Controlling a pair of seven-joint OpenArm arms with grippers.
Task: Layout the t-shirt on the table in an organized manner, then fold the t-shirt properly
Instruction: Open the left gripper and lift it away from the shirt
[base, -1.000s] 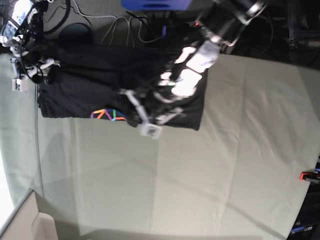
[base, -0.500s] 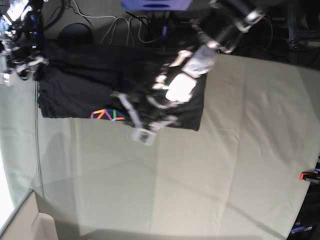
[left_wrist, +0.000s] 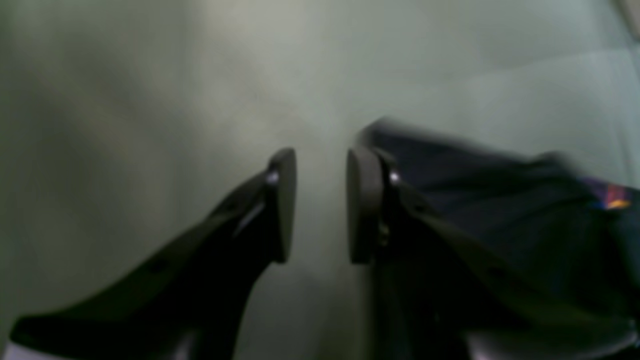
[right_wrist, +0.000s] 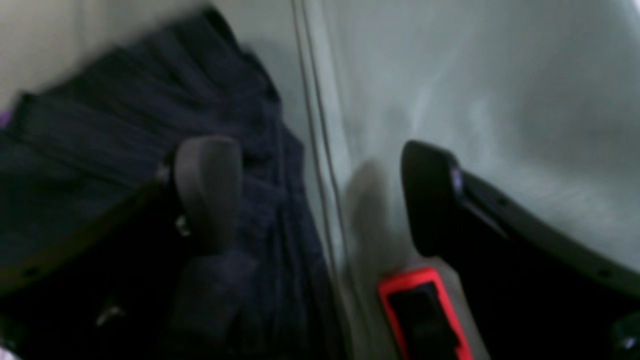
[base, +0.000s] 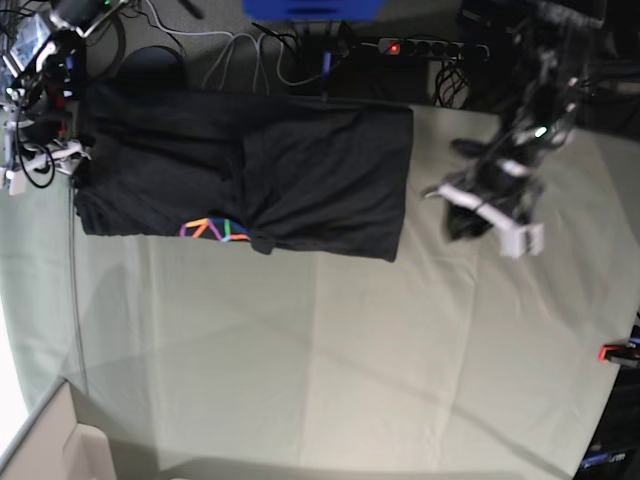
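Black t-shirt (base: 245, 180) lies folded at table's (base: 350, 350) eleven o'clock; left gripper (left_wrist: 320, 205) narrowly parted, right gripper (right_wrist: 320, 195) wide, both empty.

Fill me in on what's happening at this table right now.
A two-armed robot is working on a black t-shirt, which lies partly folded at the far side of the table, its rainbow graphic showing at the near edge. Neither arm holds it. The left gripper hangs over bare table beside the shirt, jaws narrowly apart and empty. The right gripper is at the shirt's other edge, jaws wide open.
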